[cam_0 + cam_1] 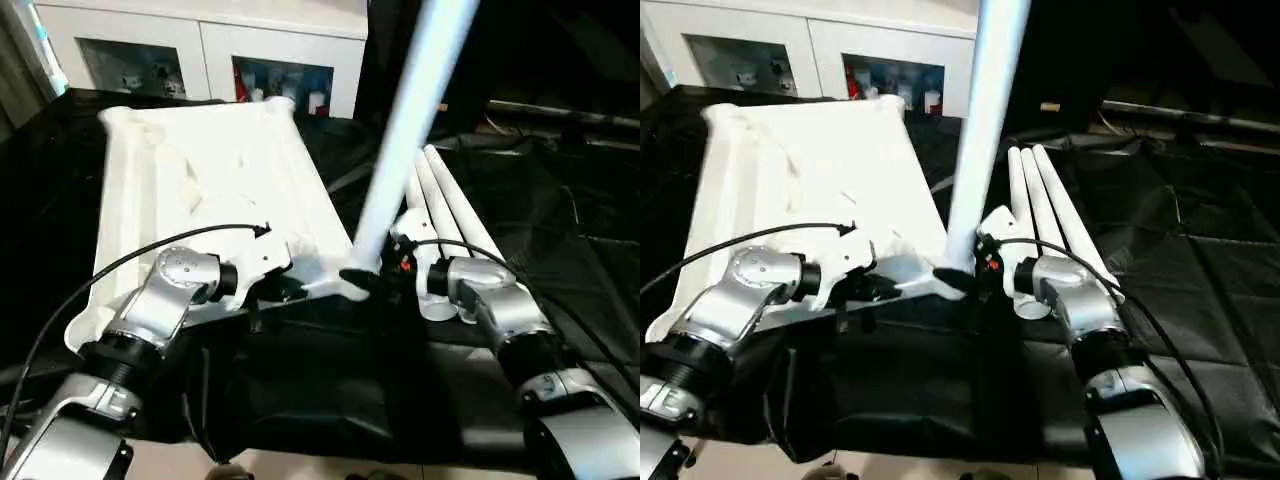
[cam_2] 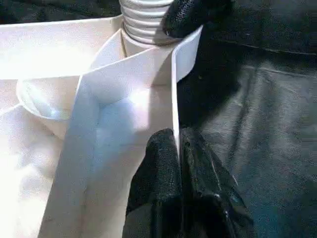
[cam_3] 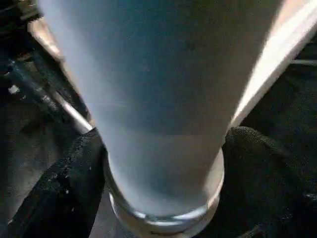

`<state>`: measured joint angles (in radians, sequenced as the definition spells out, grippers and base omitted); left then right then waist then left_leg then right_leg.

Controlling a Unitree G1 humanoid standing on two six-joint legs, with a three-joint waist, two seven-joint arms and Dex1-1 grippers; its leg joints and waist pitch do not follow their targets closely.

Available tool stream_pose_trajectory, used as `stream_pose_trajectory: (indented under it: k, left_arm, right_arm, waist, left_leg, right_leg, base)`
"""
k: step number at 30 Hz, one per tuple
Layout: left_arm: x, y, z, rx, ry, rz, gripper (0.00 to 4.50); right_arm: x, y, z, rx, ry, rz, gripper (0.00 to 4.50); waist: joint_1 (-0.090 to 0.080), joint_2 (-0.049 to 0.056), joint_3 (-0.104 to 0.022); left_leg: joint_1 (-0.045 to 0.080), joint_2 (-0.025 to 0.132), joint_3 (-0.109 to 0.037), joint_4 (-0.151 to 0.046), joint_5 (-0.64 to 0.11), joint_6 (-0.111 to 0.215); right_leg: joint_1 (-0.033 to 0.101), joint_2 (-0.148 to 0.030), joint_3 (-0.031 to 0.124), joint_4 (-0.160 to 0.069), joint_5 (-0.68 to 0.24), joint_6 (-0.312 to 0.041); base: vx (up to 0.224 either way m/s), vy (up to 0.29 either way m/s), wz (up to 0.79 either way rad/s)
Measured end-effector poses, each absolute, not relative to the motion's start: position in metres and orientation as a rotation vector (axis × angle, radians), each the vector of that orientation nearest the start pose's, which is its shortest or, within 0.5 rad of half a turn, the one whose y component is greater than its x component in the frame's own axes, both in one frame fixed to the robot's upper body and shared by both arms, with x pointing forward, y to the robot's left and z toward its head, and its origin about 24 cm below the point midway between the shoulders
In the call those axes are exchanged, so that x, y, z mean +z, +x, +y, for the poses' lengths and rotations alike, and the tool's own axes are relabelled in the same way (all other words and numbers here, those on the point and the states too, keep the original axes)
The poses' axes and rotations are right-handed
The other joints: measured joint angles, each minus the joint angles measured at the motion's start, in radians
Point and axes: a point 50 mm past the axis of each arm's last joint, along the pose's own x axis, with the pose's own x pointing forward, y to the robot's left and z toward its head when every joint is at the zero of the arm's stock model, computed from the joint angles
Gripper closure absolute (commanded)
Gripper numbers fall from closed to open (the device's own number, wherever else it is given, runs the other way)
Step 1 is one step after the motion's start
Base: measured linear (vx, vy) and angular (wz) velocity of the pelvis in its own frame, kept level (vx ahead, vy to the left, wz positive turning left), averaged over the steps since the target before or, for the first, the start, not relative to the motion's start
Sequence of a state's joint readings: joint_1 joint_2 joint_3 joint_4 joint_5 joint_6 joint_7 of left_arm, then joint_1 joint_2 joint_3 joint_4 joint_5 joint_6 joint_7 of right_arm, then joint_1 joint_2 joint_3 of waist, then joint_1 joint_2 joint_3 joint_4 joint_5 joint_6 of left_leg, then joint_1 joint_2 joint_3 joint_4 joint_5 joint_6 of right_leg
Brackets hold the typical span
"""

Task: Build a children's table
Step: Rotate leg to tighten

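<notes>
Okay, near edge first: both silver forearms reach in over black cloth (image 1: 300, 380) covering the work surface. Left gripper (image 2: 176, 144) has its two black fingers pressed together on the thin upright rim of the tabletop (image 1: 200, 180), pinching that wall at the near right corner; in the left wrist view the rim edge runs straight down between the fingertips. Right gripper (image 3: 158, 173) is spread wide around the thick base of the upright leg (image 1: 400, 130), one black finger on each side of it; the pads sit right at the tube, but whether they actually press it, cannot tell. The leg stands slightly tilted in the near right corner socket of the tabletop, its ribbed threaded end (image 2: 146, 22) visible at the socket, and its upper part runs out past the top of the head views. One black fingertip of the right gripper shows beside that threaded end in the left wrist view.

The tabletop lies underside up on the black cloth, left of centre, long side running away from the robot, ribs and a round socket visible. Three spare legs (image 1: 450, 215) lie side by side on the cloth just right of the tabletop, thick ends toward the robot, behind the right gripper.

Farthest back: white cabinet (image 1: 200, 50) with glass doors, small items inside.
</notes>
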<state>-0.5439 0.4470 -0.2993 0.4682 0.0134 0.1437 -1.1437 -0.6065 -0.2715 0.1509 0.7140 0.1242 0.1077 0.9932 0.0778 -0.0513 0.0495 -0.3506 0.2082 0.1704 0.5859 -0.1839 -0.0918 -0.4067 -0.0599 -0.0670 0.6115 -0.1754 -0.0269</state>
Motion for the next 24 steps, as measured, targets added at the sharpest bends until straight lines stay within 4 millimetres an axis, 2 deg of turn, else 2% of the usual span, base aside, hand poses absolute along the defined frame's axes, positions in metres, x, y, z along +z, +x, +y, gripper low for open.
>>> stream_pose_trajectory:
  k: [4, 5, 10, 16, 21, 24]
  left_arm:
    - [0.058, 0.31, 0.152, -1.278, 0.46, 0.458, 4.5]
    - [0.058, 0.309, 0.152, -1.282, 0.459, 0.458, 4.5]
    - [0.059, 0.309, 0.153, -1.286, 0.456, 0.46, 4.5]
    - [0.058, 0.309, 0.154, -1.284, 0.455, 0.463, 4.5]
    - [0.056, 0.314, 0.151, -1.202, 0.448, 0.468, 4.5]
    - [0.053, 0.324, 0.138, -1.11, 0.434, 0.465, 4.5]
  right_arm:
    - [0.044, 0.326, -0.13, 1.107, -0.111, 0.354, 0.58]
    - [0.044, 0.326, -0.13, 1.111, -0.11, 0.356, 0.75]
    - [0.045, 0.324, -0.128, 1.124, -0.1, 0.366, 1.02]
    - [0.041, 0.321, -0.125, 1.108, -0.066, 0.364, 1.65]
    - [0.034, 0.325, -0.117, 0.967, -0.011, 0.345, 1.7]
    - [0.03, 0.336, -0.107, 0.787, 0.035, 0.346, 1.71]
  waist:
    - [0.0, 0.0, 0.0]
    - [0.0, 0.0, 0.0]
    - [0.0, 0.0, 0.0]
    - [-0.001, 0.0, 0.0]
    - [-0.013, 0.0, 0.0]
    - [-0.02, 0.0, 0.0]
  left_leg:
    - [0.0, 0.0, 0.0, 0.0, 0.0, 0.0]
    - [0.0, 0.0, 0.0, 0.0, 0.0, 0.0]
    - [0.0, 0.0, 0.0, 0.0, 0.0, 0.0]
    - [0.0, 0.0, 0.0, 0.0, 0.0, 0.0]
    - [0.002, 0.0, -0.001, 0.001, 0.001, -0.001]
    - [0.003, 0.0, -0.001, 0.002, 0.001, -0.001]
  right_leg:
    - [0.0, 0.0, 0.0, 0.0, 0.0, 0.0]
    - [0.0, 0.0, 0.0, 0.0, 0.0, 0.0]
    - [0.0, 0.0, 0.0, 0.0, 0.0, 0.0]
    - [0.0, 0.0, 0.0, 0.0, 0.0, 0.0]
    - [0.002, 0.0, 0.001, 0.001, -0.002, 0.004]
    - [0.004, 0.0, 0.001, 0.001, -0.003, 0.005]
  base:
    - [0.0, 0.0, 0.0]
    - [0.0, 0.0, 0.0]
    - [0.0, 0.0, 0.0]
    - [0.0, 0.0, 0.0]
    - [0.0, 0.0, 0.0]
    - [0.0, 0.0, 0.0]
